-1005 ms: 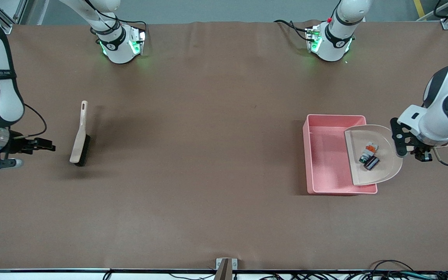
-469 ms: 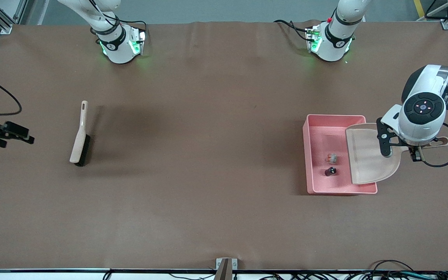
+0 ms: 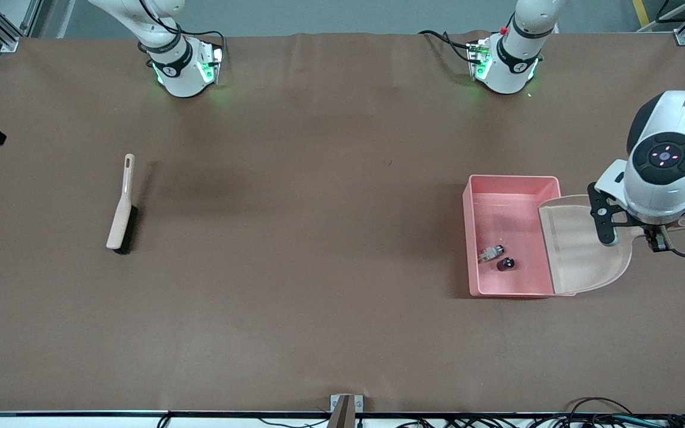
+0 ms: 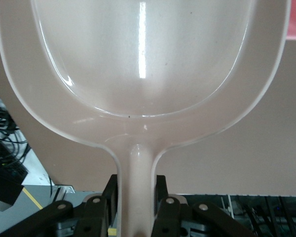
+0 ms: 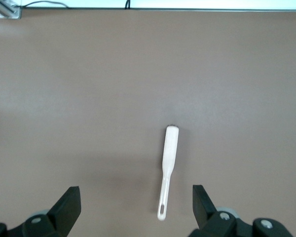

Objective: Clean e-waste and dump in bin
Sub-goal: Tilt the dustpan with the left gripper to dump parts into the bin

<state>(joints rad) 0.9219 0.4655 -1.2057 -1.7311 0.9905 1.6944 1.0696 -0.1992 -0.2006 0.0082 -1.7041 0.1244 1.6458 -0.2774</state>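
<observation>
Front view: pink bin [image 3: 512, 187] sits on the brown counter [image 3: 319, 267] at mid-right of frame, toward the left arm's end, long axis running top to bottom of frame. Both e-waste bits lie inside, low in the tub: white-grey part [image 3: 489, 254] tilted on a diagonal, w/ the dark block [image 3: 505, 264] just beside it and a touch nearer the camera; can't tell if they touch. Beige dustpan [image 3: 580, 261] is held over the bin's edge nearest the left arm's end, mouth toward the bin, handle pointing to the frame's right edge. Left gripper [image 3: 654, 235] is clenched on that handle. Brush [image 3: 121, 208] lies at mid-left, well apart from the bin, long axis nearly top to bottom, handle tip toward the bases. Right arm is drawing up and away; only a dark bit shows at upper left edge. No readable writing. Left wrist view: dustpan pan empty, glossy, stem of handle [image 4: 136, 187] pinched between the fingers [image 4: 96, 210]. Right wrist view: right gripper [image 5: 133, 210] released, jaws wide apart, over bare counter w/ the brush seen between them.
</observation>
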